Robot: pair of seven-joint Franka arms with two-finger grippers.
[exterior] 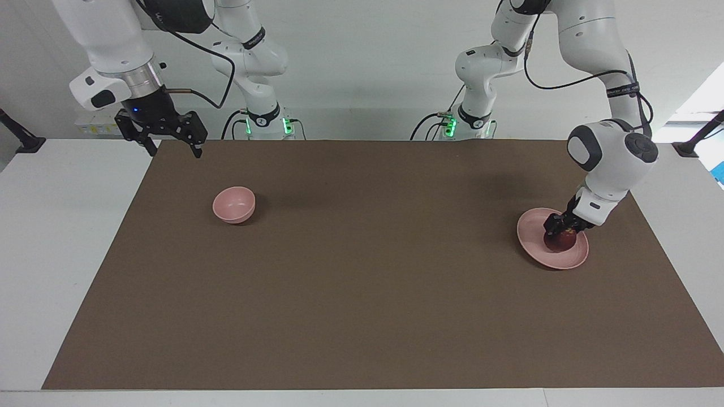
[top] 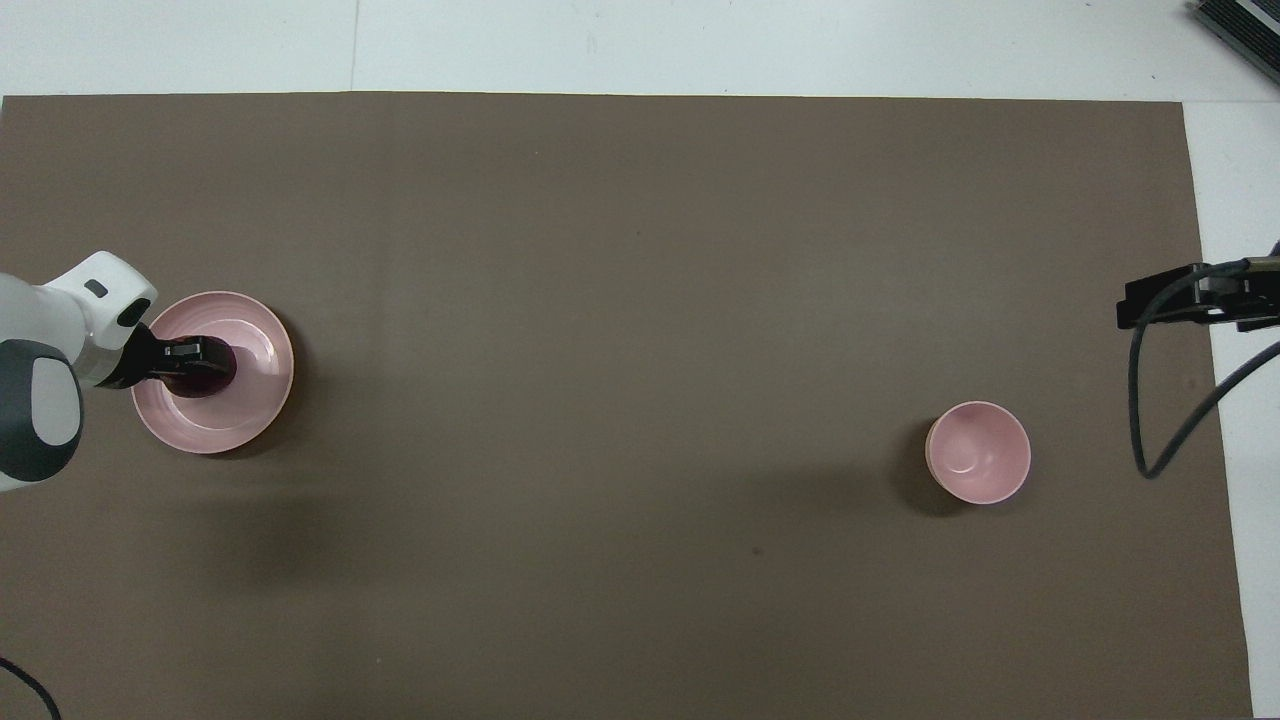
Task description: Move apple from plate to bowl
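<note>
Facing view: left gripper (exterior: 561, 230) on apple (exterior: 560, 242), on plate (exterior: 531, 240).

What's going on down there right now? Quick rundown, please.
Left gripper down on the apple, which sits on the plate. Right gripper waits open, raised. Bowl empty, path unobstructed.

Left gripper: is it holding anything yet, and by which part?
The left gripper is down on the apple from above on the plate; a closed hold cannot be told. The right gripper holds nothing.

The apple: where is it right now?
The apple sits on the pink plate at the left arm's end of the table, with the left claw down on it.
</note>
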